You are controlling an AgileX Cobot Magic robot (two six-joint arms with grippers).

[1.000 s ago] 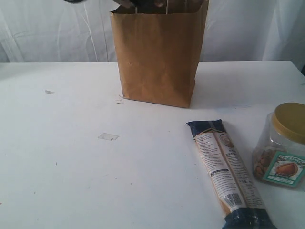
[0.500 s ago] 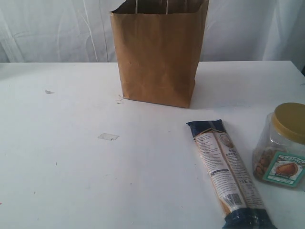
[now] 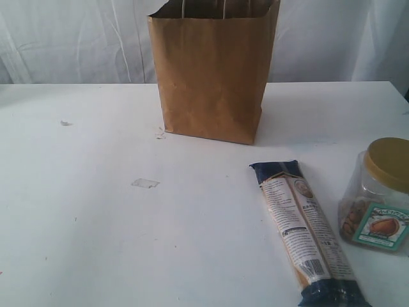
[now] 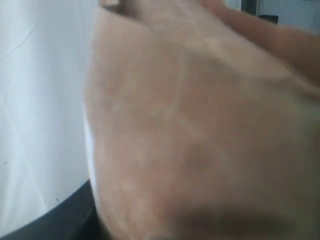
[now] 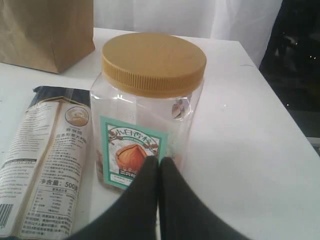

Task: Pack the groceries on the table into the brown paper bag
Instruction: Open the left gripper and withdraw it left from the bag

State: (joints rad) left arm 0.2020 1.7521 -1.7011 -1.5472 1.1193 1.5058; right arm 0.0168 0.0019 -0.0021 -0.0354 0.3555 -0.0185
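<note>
The clenched right end effector stood just beside the gold-lidded clear plastic jar; advancing unopened might topple it.

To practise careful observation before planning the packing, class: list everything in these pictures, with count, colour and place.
brown paper bag: one, kraft brown, upright at the table's far side
long pasta packet: one, beige with dark blue ends, flat, nearer and right of the bag
gold-lidded clear jar: one, clear with teal label, right of the packet
table: one, white, under everything
right claw: one, black, shut, pointing at the jar
</note>
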